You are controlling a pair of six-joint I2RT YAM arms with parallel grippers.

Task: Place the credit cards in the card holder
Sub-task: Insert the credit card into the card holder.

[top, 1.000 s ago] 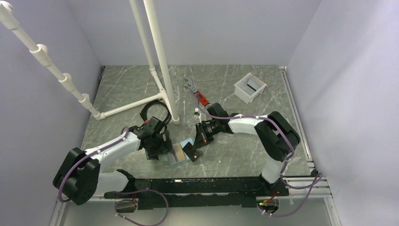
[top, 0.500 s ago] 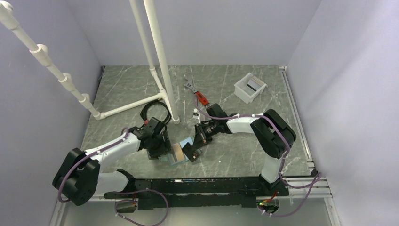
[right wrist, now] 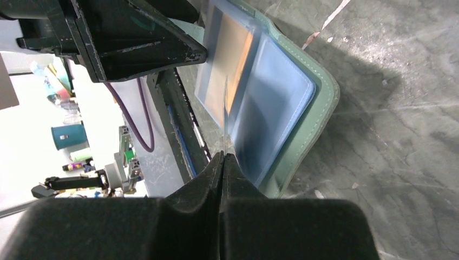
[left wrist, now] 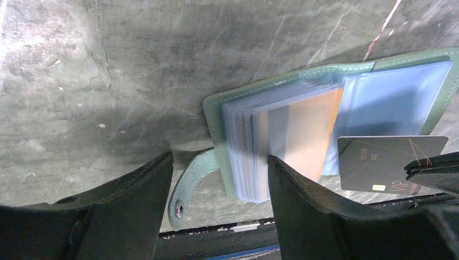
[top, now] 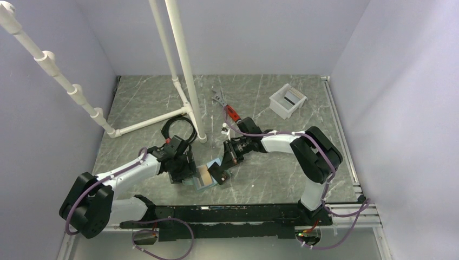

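Near the front edge of the table (top: 270, 173), between the two arms: the card holder (top: 207, 176) lies open and flat, its clear sleeves (left wrist: 241, 146) fanned up. A tan card (left wrist: 306, 130) already sits inside one sleeve. There is a pale blue pane on the far face; cannot tell whether it is a card or a bare sleeve.

Right gripper (right wrist: 223, 157): fingers pressed together on a dark card (left wrist: 387, 165). Its own wrist camera sees the card edge-on, standing over the open sleeves. From the left wrist view, the card is at the holder's lower corner and not yet in any pocket.

Left gripper (left wrist: 219, 162): fingers apart, straddling the holder's edge and its snap strap (left wrist: 187, 187). Cannot tell whether it presses down.

Change over the last second: the right wrist has crept slightly toward the holder, bringing the card closer to the sleeves. The left arm and the holder have not budged.

Reading: this is the approach for inserting the dark card, at the alignment stage. The card's edge still has to find a sleeve mouth. It could catch on a sleeve lip or nudge the holder.
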